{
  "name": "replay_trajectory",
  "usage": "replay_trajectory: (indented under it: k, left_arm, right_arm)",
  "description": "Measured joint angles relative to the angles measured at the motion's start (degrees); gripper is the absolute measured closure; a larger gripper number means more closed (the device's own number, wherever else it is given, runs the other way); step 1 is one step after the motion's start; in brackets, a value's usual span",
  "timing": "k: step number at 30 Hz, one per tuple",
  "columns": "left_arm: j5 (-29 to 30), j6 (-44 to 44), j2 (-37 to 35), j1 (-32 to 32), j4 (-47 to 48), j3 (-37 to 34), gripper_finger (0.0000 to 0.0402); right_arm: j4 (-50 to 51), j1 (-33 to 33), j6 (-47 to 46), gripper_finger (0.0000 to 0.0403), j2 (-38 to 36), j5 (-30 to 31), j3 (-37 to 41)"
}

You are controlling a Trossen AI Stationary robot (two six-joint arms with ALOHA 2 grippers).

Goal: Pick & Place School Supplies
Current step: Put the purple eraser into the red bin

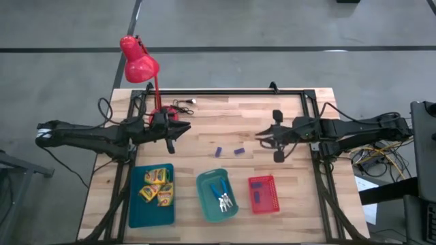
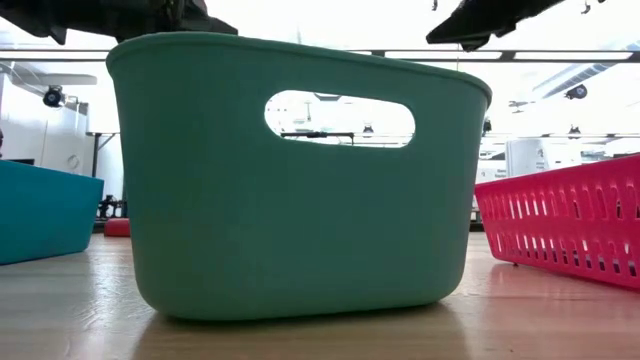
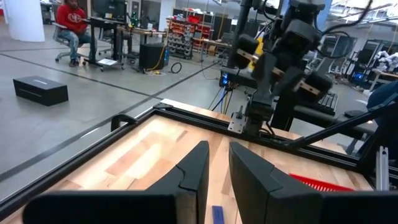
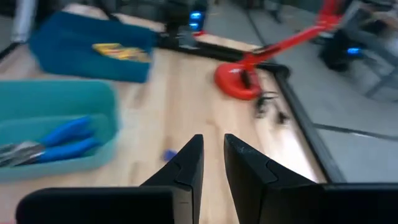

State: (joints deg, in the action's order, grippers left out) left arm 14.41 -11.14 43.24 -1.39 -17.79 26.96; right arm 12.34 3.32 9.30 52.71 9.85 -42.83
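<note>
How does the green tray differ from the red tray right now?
The green tray has solid walls with a cut-out handle; the red tray has slotted, mesh-like walls. The green tray holds blue-handled pliers, while the red tray holds purple blocks. In the low view the green tray stands taller than the red one. Both sit on the wooden table, side by side.
</note>
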Motion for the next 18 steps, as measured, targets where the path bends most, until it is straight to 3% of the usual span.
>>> replay_trajectory:
  k: [10, 18]
  left_arm:
    - [0.00, 0.00, 0.00, 0.00, 0.40, 0.00, 0.0335]
    - [0.00, 0.00, 0.00, 0.00, 0.86, -0.04, 0.0335]
  right_arm:
    - [5.16, -2.90, -4.23, 0.0341, 0.92, -0.40, -0.01]
    - [2.60, -9.42, 2.18, 0.0278, 4.75, -16.87, 0.00]
